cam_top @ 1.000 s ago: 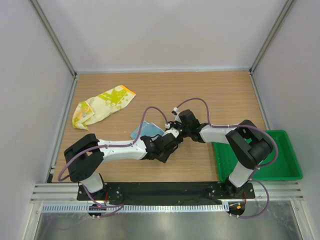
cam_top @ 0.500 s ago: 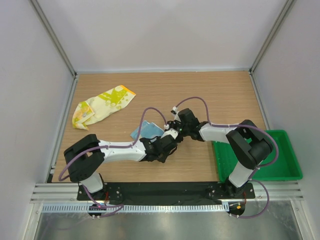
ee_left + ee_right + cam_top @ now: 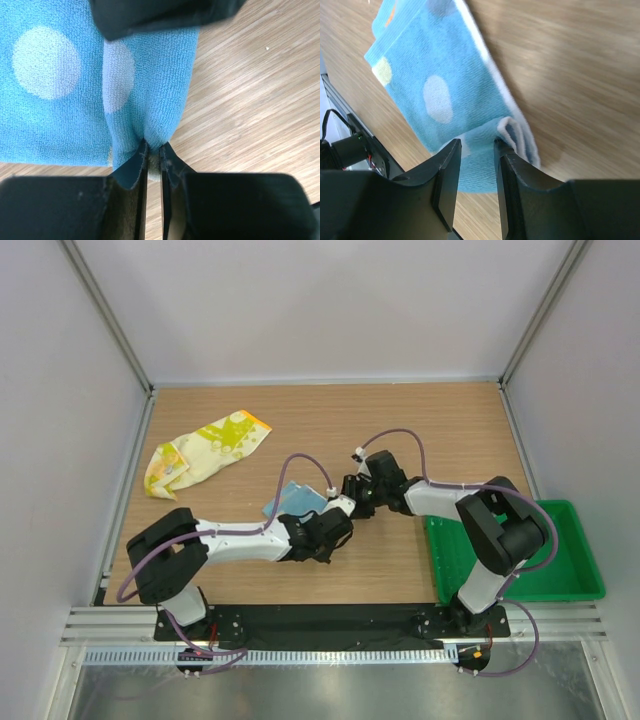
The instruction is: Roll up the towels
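The upper centre and upper right of the worktop lay bare, giving open passage. The yellow towel took up the upper left, close to the left wall. In the middle of the overhead view both arms crowded together. The left claw was pinched on a fold of the blue towel, and the right claw stood just beside it, jaws apart, with little gap between them. The green tray filled the lower right, and the right arm lay across its left part.
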{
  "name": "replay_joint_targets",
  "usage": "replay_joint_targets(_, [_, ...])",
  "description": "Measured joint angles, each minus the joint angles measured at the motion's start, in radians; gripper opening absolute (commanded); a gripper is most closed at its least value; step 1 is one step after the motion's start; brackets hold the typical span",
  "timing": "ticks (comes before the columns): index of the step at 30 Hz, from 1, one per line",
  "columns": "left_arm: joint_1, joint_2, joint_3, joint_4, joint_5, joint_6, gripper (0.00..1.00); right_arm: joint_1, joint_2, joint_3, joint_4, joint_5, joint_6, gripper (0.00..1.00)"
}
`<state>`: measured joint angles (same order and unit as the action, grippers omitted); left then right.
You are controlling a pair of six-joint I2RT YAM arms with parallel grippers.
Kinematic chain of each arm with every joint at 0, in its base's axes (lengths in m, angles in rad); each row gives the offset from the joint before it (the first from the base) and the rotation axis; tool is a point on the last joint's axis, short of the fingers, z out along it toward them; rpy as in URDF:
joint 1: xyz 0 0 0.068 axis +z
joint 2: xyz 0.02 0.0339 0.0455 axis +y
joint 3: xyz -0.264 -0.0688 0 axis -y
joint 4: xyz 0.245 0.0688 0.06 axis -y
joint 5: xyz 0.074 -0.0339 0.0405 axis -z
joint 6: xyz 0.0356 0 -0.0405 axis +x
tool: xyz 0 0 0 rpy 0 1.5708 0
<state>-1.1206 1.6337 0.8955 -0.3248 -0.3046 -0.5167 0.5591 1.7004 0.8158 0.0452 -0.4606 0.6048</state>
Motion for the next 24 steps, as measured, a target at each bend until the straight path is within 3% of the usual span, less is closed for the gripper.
replay_joint_targets(15, [0.035, -0.018, 0.023, -0.042, 0.161, -0.034, 0.03, -0.084, -0.027, 0.090, -0.198, 0.085, -0.082, 0.41])
replay_joint_targets(24, [0.098, -0.018, 0.102, -0.073, 0.405, -0.098, 0.02, -0.107, -0.180, 0.148, -0.321, 0.179, -0.092, 0.41])
